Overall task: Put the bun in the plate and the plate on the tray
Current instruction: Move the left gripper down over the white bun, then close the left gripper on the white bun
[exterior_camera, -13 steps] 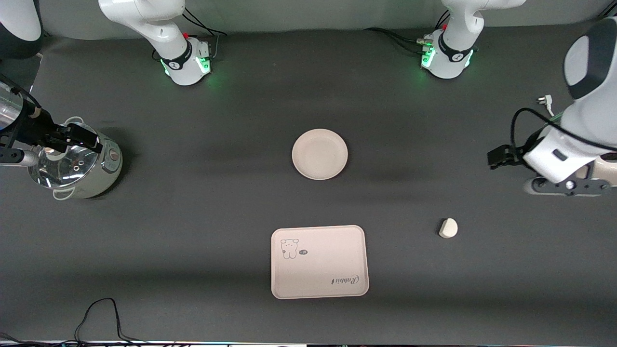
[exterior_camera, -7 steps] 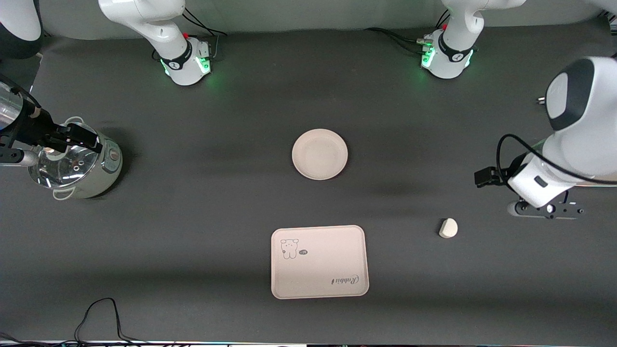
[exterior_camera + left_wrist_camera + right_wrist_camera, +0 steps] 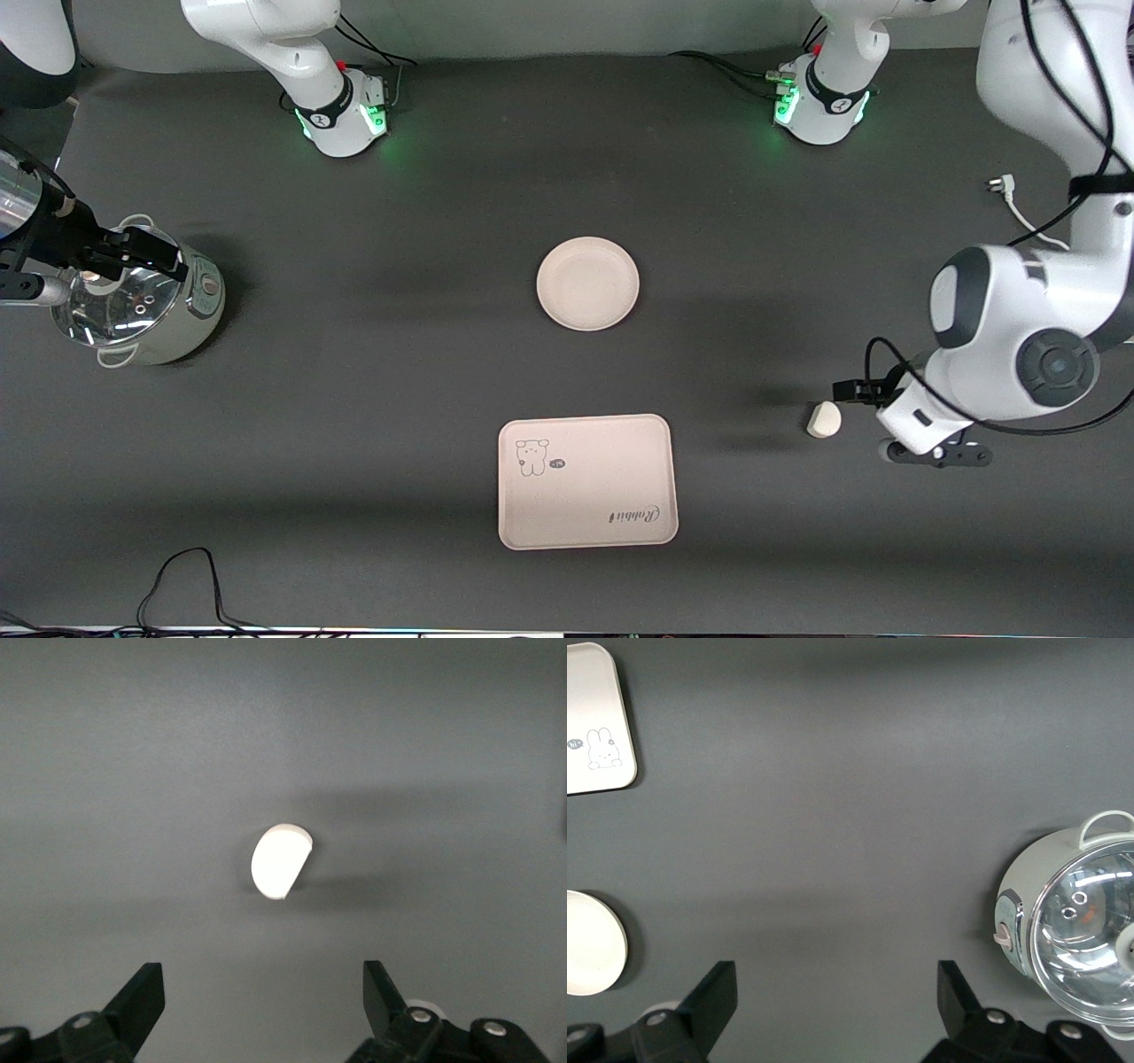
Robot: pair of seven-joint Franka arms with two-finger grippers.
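The bun [image 3: 824, 419] is a small white half-round lump lying on the dark table toward the left arm's end. It also shows in the left wrist view [image 3: 280, 861]. My left gripper [image 3: 263, 997] is open and empty, in the air close beside the bun; its hand shows in the front view [image 3: 935, 454]. The round cream plate [image 3: 587, 283] lies mid-table, and the printed rectangular tray [image 3: 587, 481] lies nearer the front camera than the plate. My right gripper [image 3: 837, 997] is open and empty, waiting by the pot at the right arm's end of the table [image 3: 155, 255].
A pale green pot with a glass lid [image 3: 133, 297] stands at the right arm's end of the table. A white plug and cable [image 3: 1001, 184] lie near the left arm's end. A black cable [image 3: 186, 576] loops at the front edge.
My left arm has swung toward the front camera and lowered until its gripper is beside the bun. The right arm, plate, tray and bun have not moved.
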